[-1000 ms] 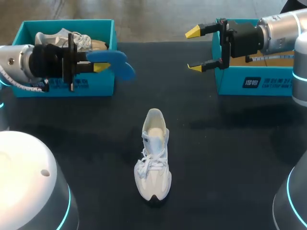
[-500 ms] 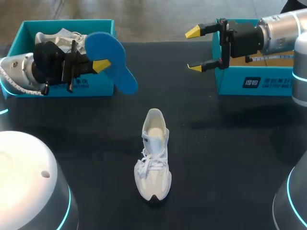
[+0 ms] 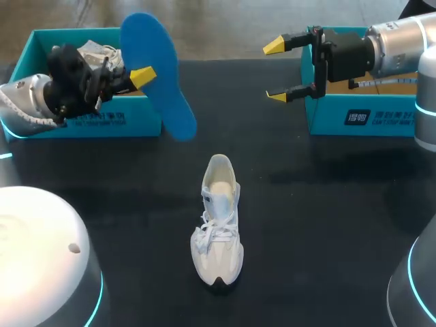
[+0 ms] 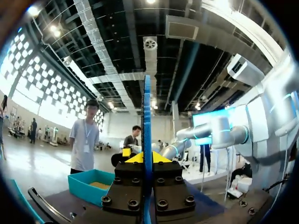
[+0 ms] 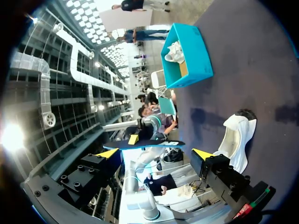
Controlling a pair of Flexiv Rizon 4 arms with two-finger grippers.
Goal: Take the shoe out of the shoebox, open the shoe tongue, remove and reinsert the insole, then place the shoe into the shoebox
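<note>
White shoe [image 3: 218,221] lies mid-tabletop [image 3: 327,204], toe toward the near edge and heel away, while the left end effector [image 3: 139,76] grips the blue insole [image 3: 160,75], now swung from flat to nearly upright, and the right end effector [image 3: 276,70] hangs open.

Two shoeboxes [image 3: 139,121] [image 3: 361,117], two shoes [image 3: 219,231] [image 3: 95,52], one insole [image 3: 160,82]

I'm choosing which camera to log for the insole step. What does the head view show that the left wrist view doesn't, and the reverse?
Head view only: the white shoe on the table, and the left shoebox with another shoe inside. Left wrist view only: the blue insole edge-on, pinched between the yellow tips of the left hand. Both: the insole, the right shoebox and the right arm.
</note>
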